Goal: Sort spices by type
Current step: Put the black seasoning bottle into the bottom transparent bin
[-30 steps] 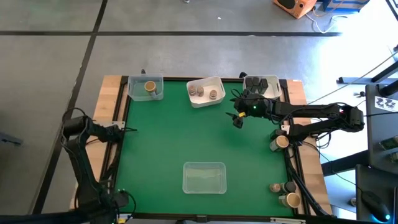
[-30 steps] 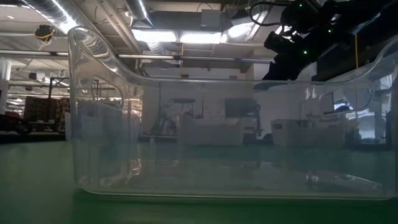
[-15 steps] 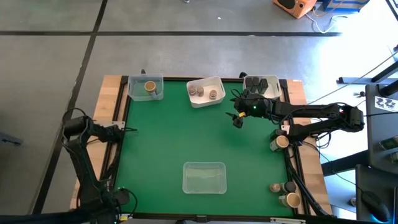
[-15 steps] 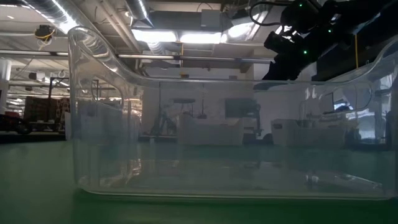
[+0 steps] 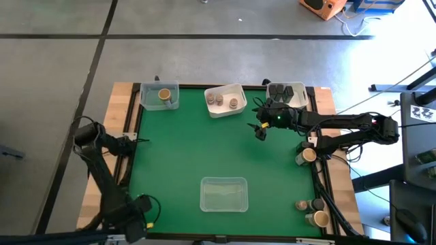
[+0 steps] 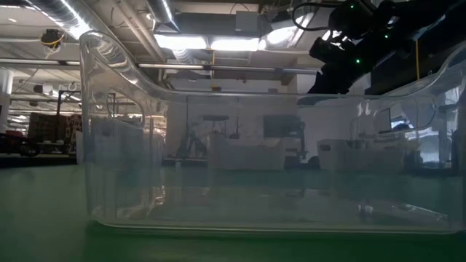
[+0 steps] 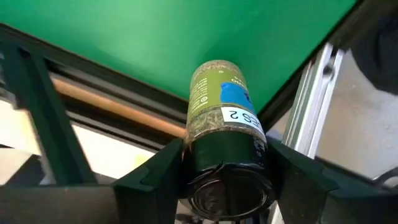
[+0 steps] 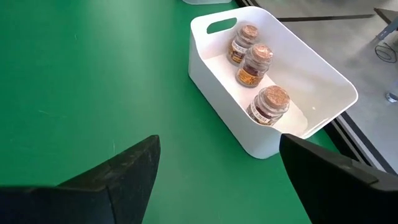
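Observation:
My left gripper (image 7: 227, 155) is at the table's left edge (image 5: 131, 141), shut on a spice jar (image 7: 221, 99) with green herbs, a green and blue label and a black lid. My right gripper (image 8: 217, 149) is open and hovers over the green mat (image 5: 261, 129), on the near right of the white bin (image 5: 226, 100). Three cork-topped jars (image 8: 255, 65) stand in that bin. A tan-topped jar (image 5: 164, 95) stands in the clear bin at the far left. More jars (image 5: 304, 155) stand on the right edge board. My left gripper pinches the jar between its two fingers at the black lid end (image 7: 227, 168), one finger (image 7: 165, 171) on each side. The jar lies along the fingers, its bottom pointing away past the fingertips, over the table's left edge rail.
A white bin (image 5: 286, 92) sits at the far right corner. An empty clear tray (image 5: 223, 194) stands near the table's near edge and fills the low view (image 6: 262, 160). More jars (image 5: 310, 211) stand at the near right corner. Bare green mat (image 5: 184, 150) lies in the middle.
My left arm's elbow and lower links have swung a little toward the table, while its gripper stays at the left edge. My right arm has kept still.

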